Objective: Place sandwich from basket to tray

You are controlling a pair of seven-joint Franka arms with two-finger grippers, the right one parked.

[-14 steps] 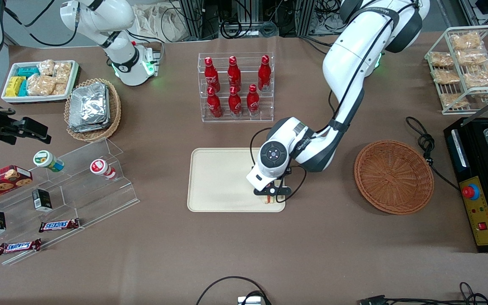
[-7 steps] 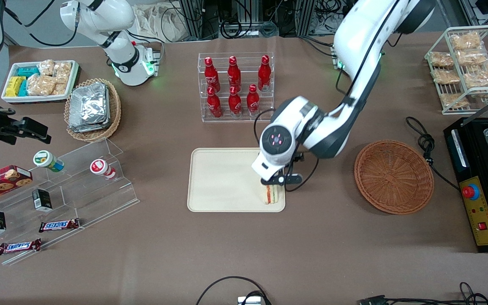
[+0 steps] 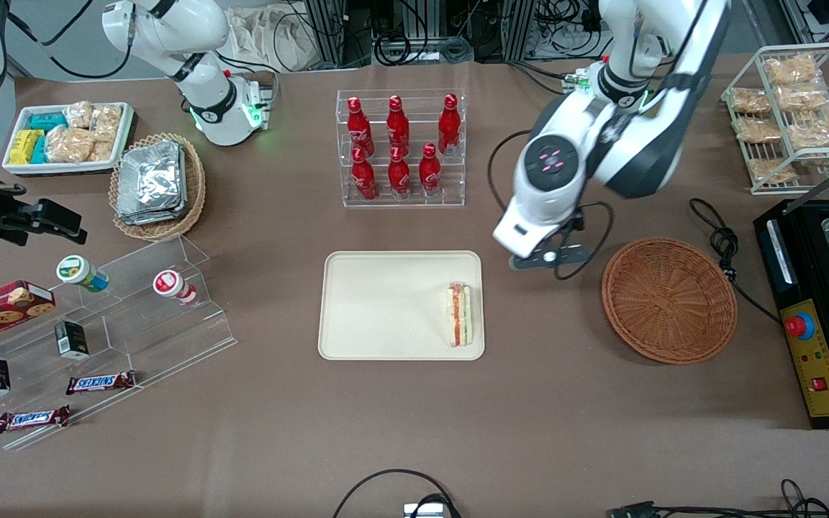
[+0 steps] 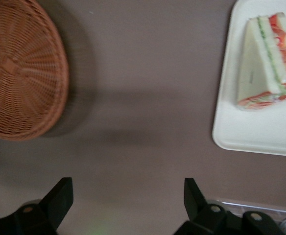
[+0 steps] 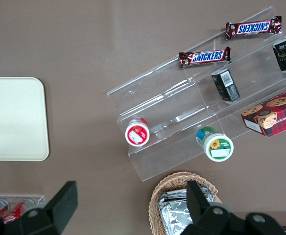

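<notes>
From the front, the sandwich [image 3: 459, 314] lay on the tray [image 3: 378, 306], tucked against the rim at the working arm's end, its orange-red and green layers facing up. The gripper [image 3: 547, 257] hung over bare table between the tray and the basket [image 3: 668, 299], clear of both and touching nothing. A rack of red bottles [image 3: 400, 147] stood farther from the camera than the tray. Toward the parked arm's end sat a tan basket of foil packets [image 3: 155, 183] and a clear stepped stand [image 3: 134, 316] with snack bars.

On the left wrist camera, the two fingers [image 4: 59, 197] stood wide apart with only brown tabletop between them, gripping nothing. The sandwich [image 4: 268, 61] rested flat on the tray [image 4: 253, 132], near one edge. The basket [image 4: 20, 68] showed its woven inside, well apart from the tray.

The right wrist camera caught a corner of the tray [image 5: 15, 120] beside the stepped stand [image 5: 182, 122].
</notes>
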